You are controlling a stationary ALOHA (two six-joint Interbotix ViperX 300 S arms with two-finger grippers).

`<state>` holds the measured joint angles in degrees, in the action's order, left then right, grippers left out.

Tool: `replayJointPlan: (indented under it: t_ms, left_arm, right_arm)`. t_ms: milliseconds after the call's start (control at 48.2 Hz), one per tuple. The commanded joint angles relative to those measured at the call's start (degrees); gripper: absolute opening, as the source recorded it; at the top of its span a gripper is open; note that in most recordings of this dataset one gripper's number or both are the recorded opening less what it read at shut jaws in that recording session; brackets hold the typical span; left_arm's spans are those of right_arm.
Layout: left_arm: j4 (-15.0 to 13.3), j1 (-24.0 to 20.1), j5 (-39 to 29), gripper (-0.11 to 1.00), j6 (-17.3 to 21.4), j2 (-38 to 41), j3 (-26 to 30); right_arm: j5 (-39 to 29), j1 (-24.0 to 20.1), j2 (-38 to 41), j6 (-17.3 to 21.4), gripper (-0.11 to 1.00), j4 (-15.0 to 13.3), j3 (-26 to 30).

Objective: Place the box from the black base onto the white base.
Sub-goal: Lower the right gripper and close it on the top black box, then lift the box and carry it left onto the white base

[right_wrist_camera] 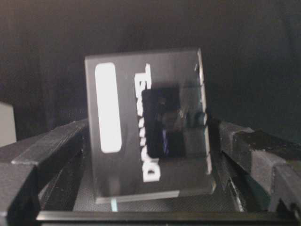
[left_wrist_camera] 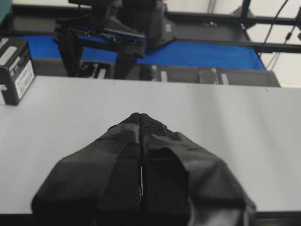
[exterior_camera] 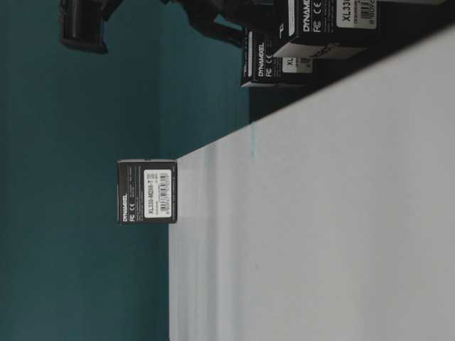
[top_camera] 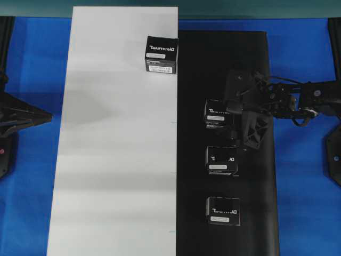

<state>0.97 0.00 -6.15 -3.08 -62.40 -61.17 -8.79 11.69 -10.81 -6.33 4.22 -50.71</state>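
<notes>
Three black boxes lie in a column on the black base (top_camera: 256, 58): one at the top (top_camera: 218, 114), one in the middle (top_camera: 221, 160) and one nearest the front (top_camera: 223, 209). My right gripper (top_camera: 234, 109) is open and straddles the top box (right_wrist_camera: 141, 122). One finger (right_wrist_camera: 56, 146) stands on each side of that box, with a small gap to it. Another box (top_camera: 161, 53) rests on the white base (top_camera: 117, 149) at its far right edge, also seen in the table-level view (exterior_camera: 147, 192). My left gripper (left_wrist_camera: 140, 117) is shut and empty, high above the table beside the white base (left_wrist_camera: 211, 113).
Blue table (top_camera: 303, 202) surrounds both sheets. The left arm's base (top_camera: 18, 114) sits at the left edge. The right arm (top_camera: 314, 101) reaches in from the right over the black base.
</notes>
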Motion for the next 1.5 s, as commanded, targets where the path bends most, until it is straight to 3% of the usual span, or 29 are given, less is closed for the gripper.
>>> replayJointPlan:
  t_ms: [0, 125, 311, 415, 768, 1038, 1204, 1474]
  left_arm:
    - [0.1, 0.0, 0.3, -0.07, -0.1, 0.3, 1.5]
    - [0.1, 0.0, 0.3, -0.07, -0.1, 0.3, 1.5]
    - [0.1, 0.0, 0.3, -0.07, -0.1, 0.3, 1.5]
    - [0.1, 0.0, 0.3, -0.07, -0.1, 0.3, 1.5]
    - [0.1, 0.2, 0.3, -0.07, -0.1, 0.3, 1.5]
    - [0.1, 0.2, 0.2, -0.07, -0.1, -0.1, 1.6]
    - [0.1, 0.2, 0.1, -0.07, -0.1, -0.1, 1.6]
    - [0.1, 0.3, 0.1, -0.07, -0.1, -0.2, 1.7]
  right_arm:
    - [1.5, -0.5, -0.1, 0.4, 1.00, 0.3, -0.1]
    - [2.5, -0.9, -0.4, 1.1, 0.96, 0.3, -0.6]
    - [2.8, -1.6, -0.6, 1.1, 0.70, 0.3, -0.8]
    - [2.8, -1.7, -0.8, 1.5, 0.63, 0.3, -0.7]
    - [0.4, -0.8, -7.2, 2.6, 0.63, 0.3, -0.2]
    - [-12.4, -0.1, -14.3, 2.5, 0.63, -0.1, 4.0]
    - [-16.9, -0.1, -15.0, 2.3, 0.63, -0.1, 6.4]
    - [-17.8, -1.1, -14.0, 2.3, 0.63, -0.1, 11.7]
